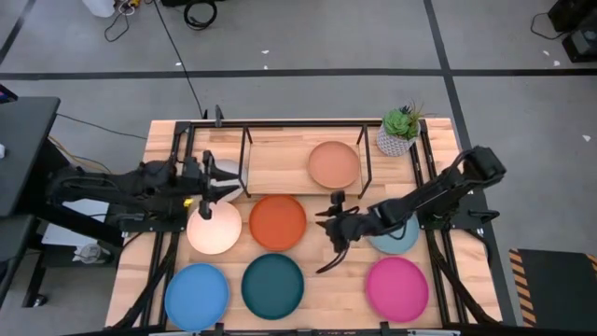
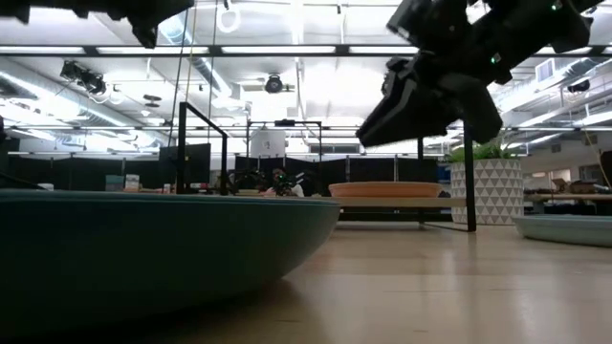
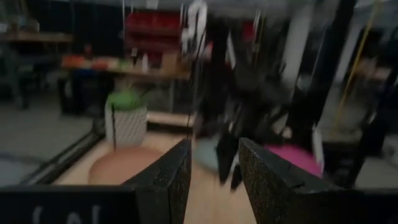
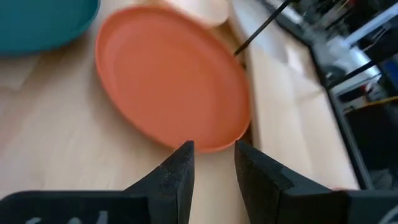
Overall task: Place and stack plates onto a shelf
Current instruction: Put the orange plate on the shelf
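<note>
**Right arm hovers beside orange plate, one plate shelved so far**

From above: the shelf (image 1: 280,159) stands along the worktop's far edge with a single peach plate (image 1: 334,164) on its board, toward the right end, next to a potted plant (image 1: 399,132) at the far right corner. Seven plates lie on the worktop: a pale grey-white one under the left gripper, cream (image 1: 214,227) and orange (image 1: 277,222) just in front of the shelf, a pale teal one (image 1: 395,236) partly under the right arm, and blue (image 1: 197,296), dark teal (image 1: 272,286) and magenta (image 1: 396,288) along the near edge. The right gripper (image 1: 334,224) hangs beside the orange plate's right rim. The left gripper (image 1: 213,179) hovers over the shelf's left end, fingers apart and empty.

At table height: the dark teal plate fills the foreground; the peach plate sits flat on the board, the right arm dark above it.

Left wrist: the open fingers (image 3: 168,180) face across the worktop toward the plant and the magenta plate.

Right wrist: the fingers (image 4: 180,174) stand slightly parted, holding nothing, just short of the orange plate's near rim.

The risk looks to be the shallow rim: a pinch that lands too high could skid off and push the plate into the shelf's rods or the cream plate. A tilted carry could also clip the rack's top bar, and the two arms work close enough to collide over the shelf.
</note>
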Motion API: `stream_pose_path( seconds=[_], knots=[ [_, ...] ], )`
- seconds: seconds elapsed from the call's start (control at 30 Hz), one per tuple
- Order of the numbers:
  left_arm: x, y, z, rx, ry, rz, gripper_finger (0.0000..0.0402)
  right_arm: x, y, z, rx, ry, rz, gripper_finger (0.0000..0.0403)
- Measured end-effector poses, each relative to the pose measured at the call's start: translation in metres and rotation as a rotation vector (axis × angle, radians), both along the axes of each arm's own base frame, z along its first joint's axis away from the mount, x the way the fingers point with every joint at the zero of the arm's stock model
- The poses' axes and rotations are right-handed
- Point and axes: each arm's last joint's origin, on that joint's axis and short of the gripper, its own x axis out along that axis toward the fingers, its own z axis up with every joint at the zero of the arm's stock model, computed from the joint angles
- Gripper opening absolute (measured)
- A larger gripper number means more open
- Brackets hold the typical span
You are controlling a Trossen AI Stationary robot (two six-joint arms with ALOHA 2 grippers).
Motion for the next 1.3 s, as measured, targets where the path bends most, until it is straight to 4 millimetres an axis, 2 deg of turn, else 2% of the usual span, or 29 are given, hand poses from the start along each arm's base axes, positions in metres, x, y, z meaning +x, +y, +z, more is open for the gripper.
stream_pose_path(
  seconds=[0.13, 0.23, 0.33, 0.47, 0.67, 0.8, 0.9, 1.07, 1.17, 1.3],
  knots=[
    [0.009, -0.004, 0.003, -0.018, 0.238, -0.040, 0.0142, -0.010, -0.004, 0.002, -0.050, -0.062, 0.026, 0.0120],
    [0.015, -0.012, -0.004, -0.077, 0.445, -0.131, 0.0142, -0.019, -0.007, 0.002, -0.058, -0.116, 0.033, 0.0120],
    [0.020, -0.023, -0.014, -0.193, 0.597, -0.196, 0.0142, -0.031, -0.011, -0.006, -0.050, -0.149, 0.033, 0.0120],
    [0.032, -0.041, -0.026, -0.279, 0.679, -0.232, 0.0140, -0.043, -0.013, -0.016, -0.023, -0.213, 0.038, 0.0120],
    [0.056, -0.064, -0.037, -0.281, 0.713, -0.231, 0.0121, -0.057, -0.010, -0.031, -0.001, -0.243, 0.065, 0.0120],
    [0.077, -0.076, -0.039, -0.266, 0.760, -0.218, 0.0111, -0.056, -0.007, -0.029, -0.050, -0.259, 0.095, 0.0120],
    [0.096, -0.086, -0.045, -0.192, 0.814, -0.234, 0.0108, -0.054, -0.006, -0.027, -0.072, -0.272, 0.114, 0.0120],
    [0.120, -0.107, -0.062, 0.039, 0.892, -0.273, 0.0108, -0.054, -0.006, -0.026, -0.079, -0.274, 0.134, 0.0120],
    [0.127, -0.115, -0.072, 0.172, 0.987, -0.248, 0.0112, -0.054, -0.006, -0.026, -0.078, -0.273, 0.141, 0.0120],
    [0.127, -0.120, -0.086, 0.318, 1.129, -0.203, 0.0138, -0.054, -0.006, -0.026, -0.075, -0.276, 0.162, 0.0120]
  ],
)
